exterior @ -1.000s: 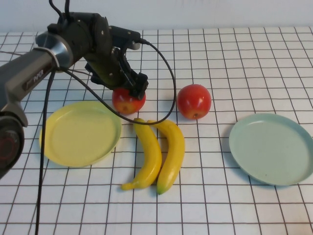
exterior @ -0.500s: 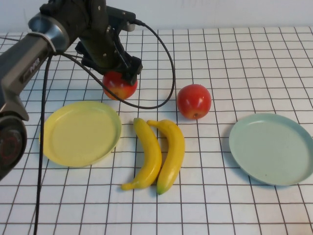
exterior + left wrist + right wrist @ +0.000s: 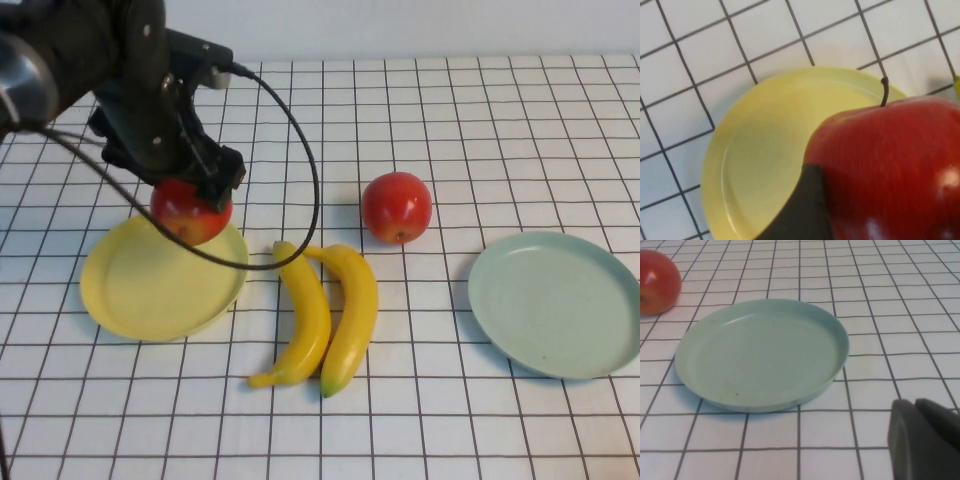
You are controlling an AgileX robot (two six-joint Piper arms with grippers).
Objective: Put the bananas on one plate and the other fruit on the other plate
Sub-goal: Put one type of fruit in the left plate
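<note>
White gridded surface point(image 3: 480, 130) carries the pale blue-green plate point(image 3: 556, 302), two bananas point(image 3: 325, 315) and one loose apple point(image 3: 397, 207). My left claw point(image 3: 190, 195) is clamped on the other red apple point(image 3: 190, 212) over the yellow plate's point(image 3: 140, 290) far rim; released this near the edge, it could roll off. My right claw point(image 3: 925, 440) rests closed near the blue-green plate.

Apples: 2 were seen, one point(image 3: 191, 212) over yellow plate, other point(image 3: 397, 207) on table
Bananas: 2 point(image 3: 300, 316) point(image 3: 348, 316)
Plates: 2, yellow point(image 3: 140, 290) & blue-green point(image 3: 556, 305)
Grippers: 2, left gripper point(image 3: 190, 180), right gripper point(image 3: 925, 440)
</note>
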